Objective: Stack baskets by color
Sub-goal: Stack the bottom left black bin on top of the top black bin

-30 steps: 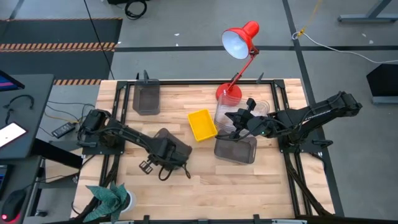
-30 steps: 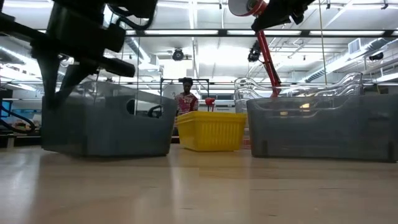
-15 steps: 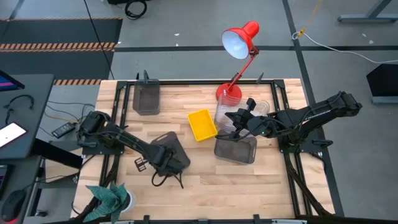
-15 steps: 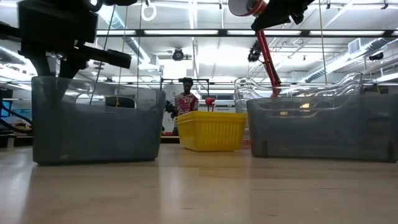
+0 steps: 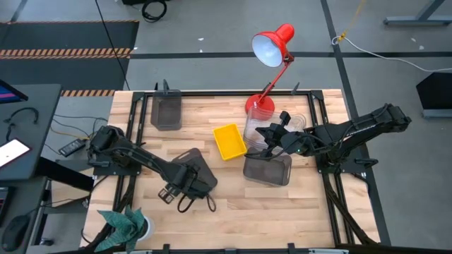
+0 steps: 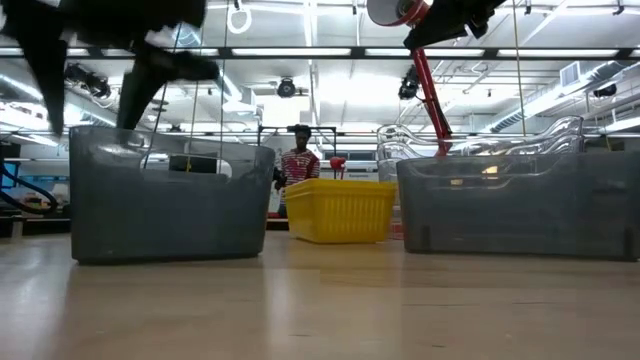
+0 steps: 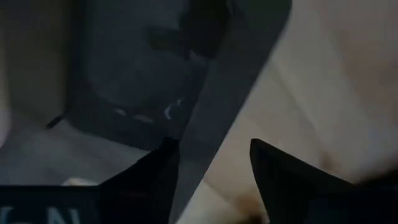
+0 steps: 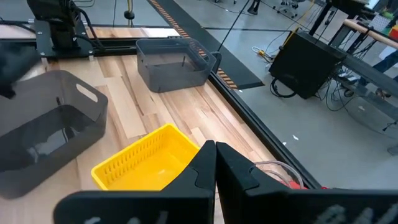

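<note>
1. Baskets are spread over the worktop (image 5: pixel 233 194): a smoky grey basket (image 5: pixel 195 171) sits near the front-left area, and the left pincer (image 5: pixel 169 193) is seen at its rim with fingers apart, gripping nothing.
2. Another grey basket (image 5: pixel 268 169) lies right of centre, a third grey basket (image 5: pixel 167 113) near the back-left corner.
3. One yellow basket (image 5: pixel 229 141) is placed at the centre, clear baskets (image 5: pixel 293 123) just behind the right pincer (image 5: pixel 266 132), whose fingers are pressed together, empty.
4. A red desk lamp (image 5: pixel 272 44) is set at the back edge.
</note>
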